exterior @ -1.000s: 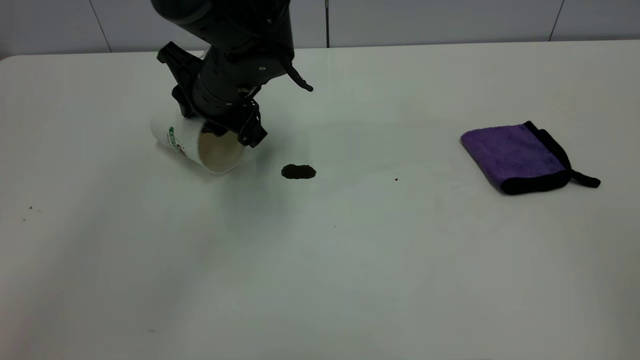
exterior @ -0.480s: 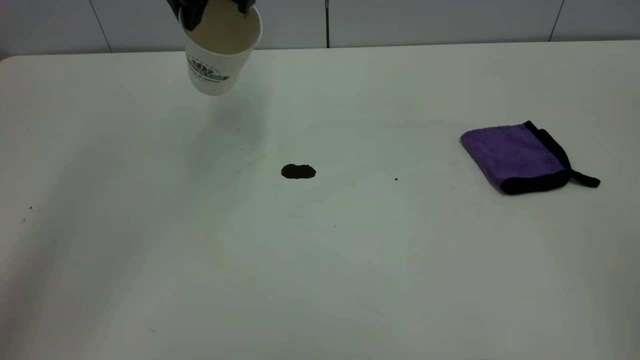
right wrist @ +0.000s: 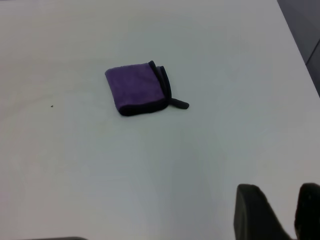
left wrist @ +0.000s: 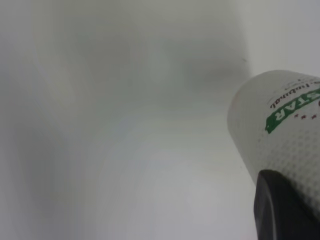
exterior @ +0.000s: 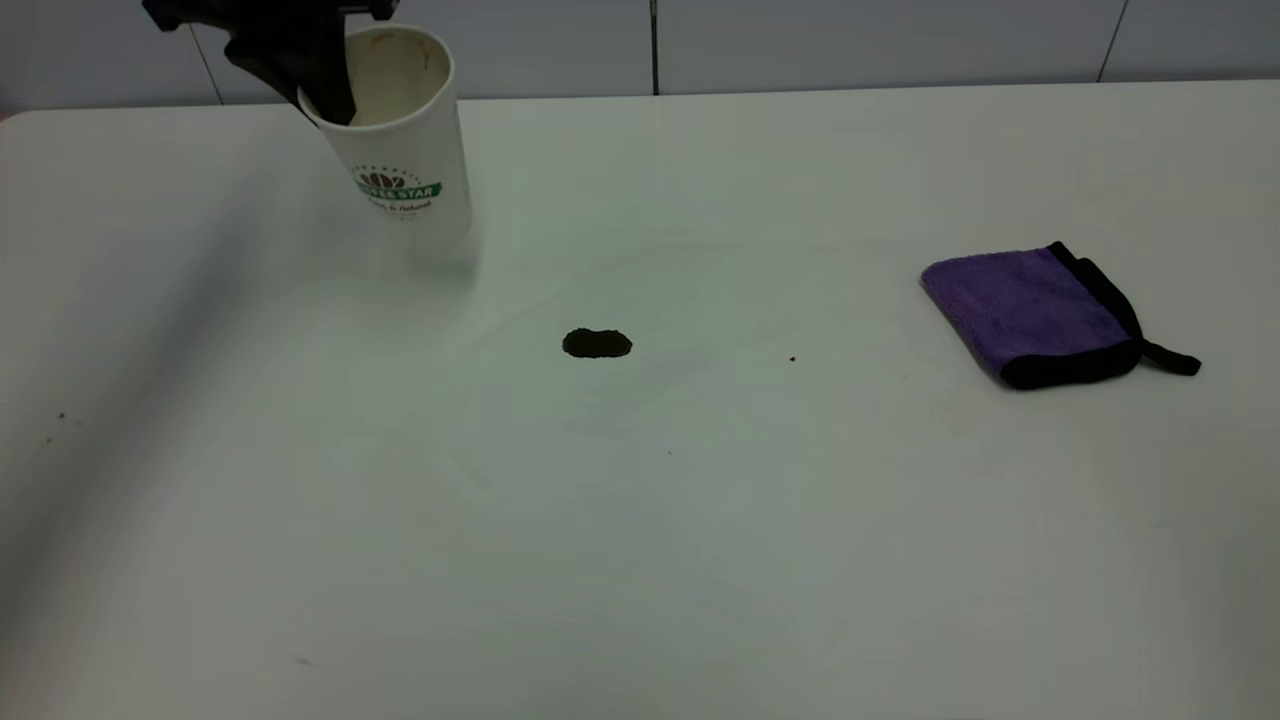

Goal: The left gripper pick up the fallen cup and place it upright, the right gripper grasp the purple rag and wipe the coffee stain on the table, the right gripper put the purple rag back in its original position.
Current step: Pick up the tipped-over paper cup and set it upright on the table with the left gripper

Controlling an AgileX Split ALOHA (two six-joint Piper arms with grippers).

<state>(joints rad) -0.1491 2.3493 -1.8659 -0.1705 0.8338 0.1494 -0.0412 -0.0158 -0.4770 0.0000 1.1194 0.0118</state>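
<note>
The white cup (exterior: 405, 150) with its green band logo is held mouth up, leaning slightly, in the air over the back left of the table (exterior: 640, 520). My left gripper (exterior: 322, 95) is shut on its rim at the left side, one finger inside the mouth. The left wrist view shows the cup's textured wall (left wrist: 280, 130) with a black finger (left wrist: 280, 210) pressed against it. The dark coffee stain (exterior: 597, 343) lies right of the cup and nearer the front. The purple rag (exterior: 1030, 315) lies folded at the right, also seen as the rag (right wrist: 137, 89) from the right wrist. My right gripper (right wrist: 296, 192) hovers well away from it.
A tiny dark speck (exterior: 792, 358) sits between the stain and the rag, and a few more specks (exterior: 60, 415) lie at the far left. The table's right edge (right wrist: 300, 45) runs close beyond the rag. A wall stands behind the table.
The left gripper lifted the fallen cup off the table, turned it mouth up, and still holds it in the air. The stain and rag have not moved.
</note>
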